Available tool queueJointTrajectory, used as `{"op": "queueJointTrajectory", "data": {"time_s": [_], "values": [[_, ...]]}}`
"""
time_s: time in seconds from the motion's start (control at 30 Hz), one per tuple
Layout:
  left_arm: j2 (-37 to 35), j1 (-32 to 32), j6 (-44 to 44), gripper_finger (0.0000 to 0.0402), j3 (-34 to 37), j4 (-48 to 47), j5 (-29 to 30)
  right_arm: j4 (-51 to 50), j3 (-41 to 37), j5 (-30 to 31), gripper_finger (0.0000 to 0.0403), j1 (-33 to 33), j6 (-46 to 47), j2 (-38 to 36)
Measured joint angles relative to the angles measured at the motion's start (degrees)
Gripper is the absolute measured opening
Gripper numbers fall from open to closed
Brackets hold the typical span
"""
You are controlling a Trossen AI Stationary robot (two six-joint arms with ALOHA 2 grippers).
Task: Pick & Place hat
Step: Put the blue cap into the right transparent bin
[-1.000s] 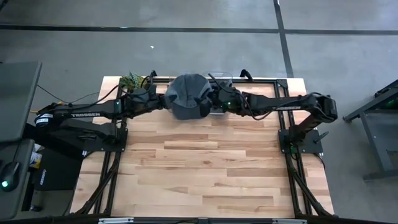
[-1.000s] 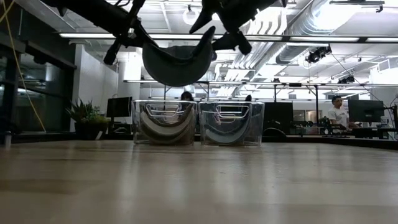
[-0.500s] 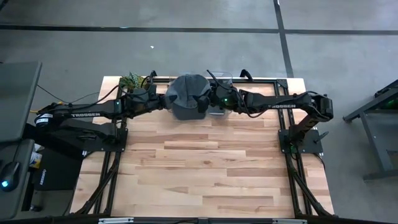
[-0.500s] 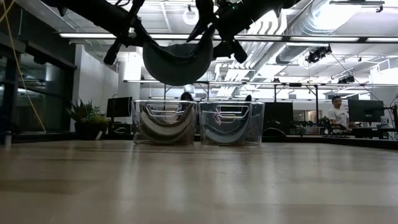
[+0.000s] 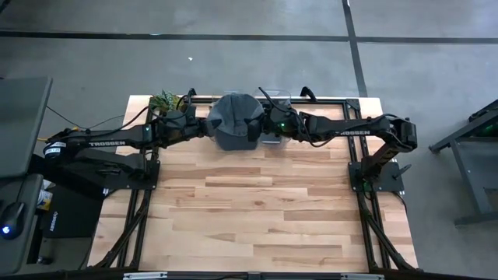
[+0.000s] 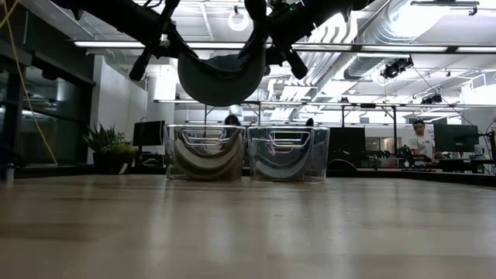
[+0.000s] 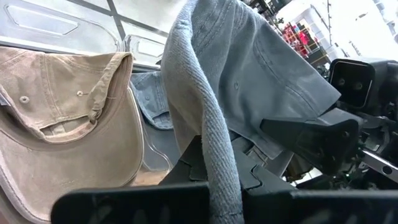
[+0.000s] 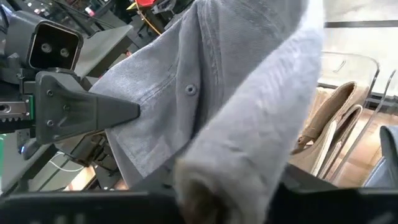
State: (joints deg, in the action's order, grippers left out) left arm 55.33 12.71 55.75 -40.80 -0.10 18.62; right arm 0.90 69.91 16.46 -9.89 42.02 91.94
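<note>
A grey hat (image 5: 233, 120) hangs in the air over the table's far edge, its brim curving downward. My left gripper (image 5: 204, 124) is shut on the hat's left edge. My right gripper (image 5: 261, 124) is closing on the opposite, right edge. Below the hat two clear bins stand side by side. The left bin (image 6: 205, 153) holds a tan hat (image 7: 68, 124) and the right bin (image 6: 288, 153) holds a blue-grey hat (image 7: 152, 99). My left gripper pinches the side edge of the hat's crown between its two fingers, which reach in level from the table's left. The cloth runs as a thick folded band through the fingers. The hat is lifted clear, above the bins. My right gripper has the opposite edge (image 8: 249, 168) bunched between its fingers, coming level from the table's right. One layer or several, I cannot tell. The hat hangs between the two grippers, clear of the bins.
A small potted plant (image 5: 165, 99) stands at the far left corner, beside the bins. The wooden table top (image 5: 249, 210) stretches bare toward the near edge. People and desks show in the room beyond the table.
My right gripper has moved a little toward the table's left, onto the hat's right edge, and its fingers are closing on it. The hat stays hanging above the bins in my left gripper's hold.
</note>
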Motion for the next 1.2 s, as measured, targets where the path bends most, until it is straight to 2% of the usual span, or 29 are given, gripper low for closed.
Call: {"op": "queueJointTrajectory", "data": {"time_s": [0.2, 0.4, 0.53, 0.67, 1.0, 1.2], "values": [[0.00, 0.00, 0.00, 0.0000, 0.00, -0.02, -0.10, -0.48, 0.00, -1.41, 0.0017, -0.20, -0.35, -0.02], [0.00, 0.00, -0.24, 0.0005, 0.00, 0.00, -0.08, -0.68, 0.00, -1.66, 0.0008, -0.17, -0.41, -0.07], [0.00, 0.00, -1.62, 0.0027, 0.00, 0.13, 0.28, -0.86, 0.00, -2.00, 0.0006, -0.17, -0.58, -0.06], [-0.02, 0.00, -2.96, 0.0074, 0.00, 0.13, 0.64, -1.07, 0.00, -2.05, 0.0005, -0.17, -0.93, -0.07], [-0.51, 0.00, -2.86, 0.0239, 0.04, 0.15, 0.59, -1.02, 0.00, -1.81, 0.0005, -0.17, -1.11, -0.07], [-2.63, 0.02, -3.55, 0.0285, 0.04, -0.03, 4.86, -1.05, 0.00, -1.63, 0.0005, -0.17, -1.11, -0.07]]}}
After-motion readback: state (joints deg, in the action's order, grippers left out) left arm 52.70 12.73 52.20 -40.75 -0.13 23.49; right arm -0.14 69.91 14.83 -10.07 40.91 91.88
